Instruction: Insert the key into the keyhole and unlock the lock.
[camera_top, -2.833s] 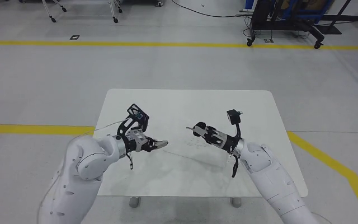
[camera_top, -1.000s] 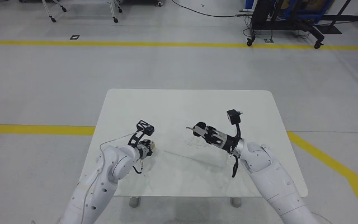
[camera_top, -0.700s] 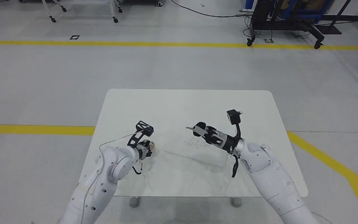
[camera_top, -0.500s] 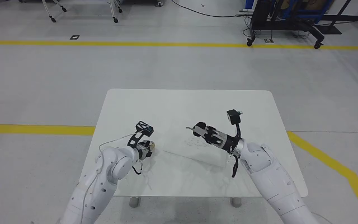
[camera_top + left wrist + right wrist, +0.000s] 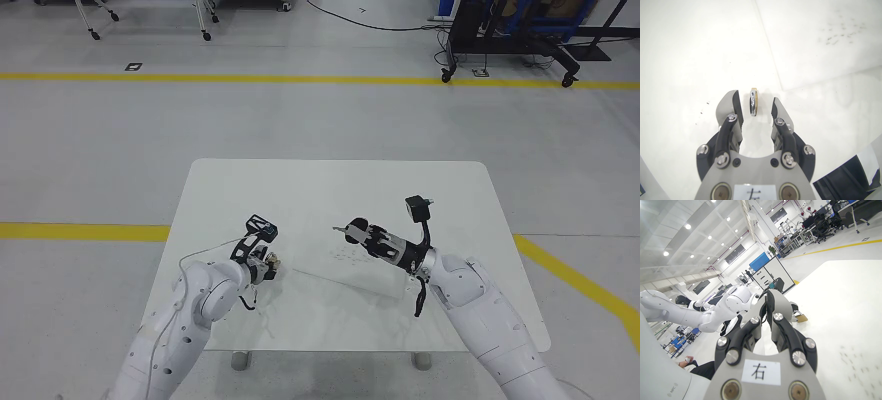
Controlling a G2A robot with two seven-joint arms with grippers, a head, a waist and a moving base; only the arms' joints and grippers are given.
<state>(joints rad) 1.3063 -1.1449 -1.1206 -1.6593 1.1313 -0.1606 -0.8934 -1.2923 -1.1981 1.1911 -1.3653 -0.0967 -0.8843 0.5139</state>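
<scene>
Left wrist view: the left gripper stands wide, its two pads on either side of the lock with clear gaps both ways and no contact. The lock, a small brass and chrome padlock, stands on edge on the white table, slightly nearer one pad than the other. In the top view the left gripper points down at the lock near the table's left front area. About three seconds ago this arm reached further toward the table centre with its fingers level. By one second ago it had drawn back and turned downward over the lock, and since then only a slight wrist adjustment is noted. Finding: the approach looks complete and the next step is to close on the lock body. The off-centre stance risks tipping the lock as the pads close. The right gripper has not moved across the frames and is raised above the table centre, well apart from the lock. Its fingers are pressed together, and a thin silver sliver at their tip, judged to be the key, points toward the left arm. Insertion has not begun.
</scene>
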